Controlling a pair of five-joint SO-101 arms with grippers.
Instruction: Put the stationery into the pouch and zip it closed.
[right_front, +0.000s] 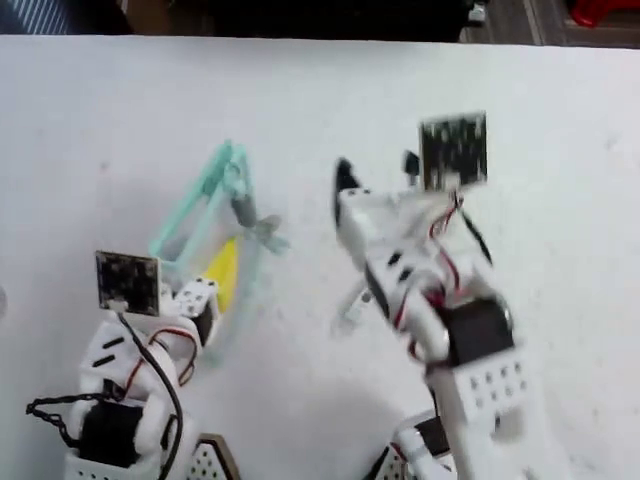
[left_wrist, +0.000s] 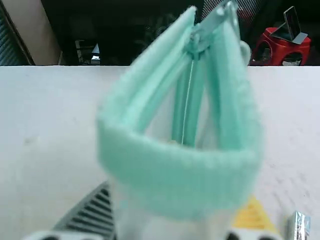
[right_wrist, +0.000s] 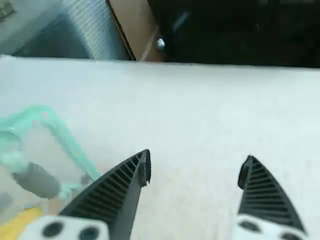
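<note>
The mint-green pouch (right_front: 205, 215) with clear sides lies tilted left of centre on the table, its mouth gaping. A yellow item (right_front: 226, 264) and a grey cylindrical item (right_front: 245, 213) sit in it. My left gripper (right_front: 203, 297) is shut on the pouch's near end; from the left wrist, the pouch rim (left_wrist: 175, 175) bulges up between the fingers (left_wrist: 85, 217), and the zipper pull (left_wrist: 220, 15) is at the far end. My right gripper (right_front: 377, 170) hangs open to the right of the pouch, holding nothing, with its black fingertips (right_wrist: 145, 167) wide apart over bare table; the pouch (right_wrist: 45, 130) lies beside it.
The white table (right_front: 540, 150) has free room at the back and right. A small pale, blurred thing (right_front: 349, 308) lies beside the right arm's body. The table's far edge (right_front: 300, 38) meets a dark room, where a red object (left_wrist: 280, 45) stands.
</note>
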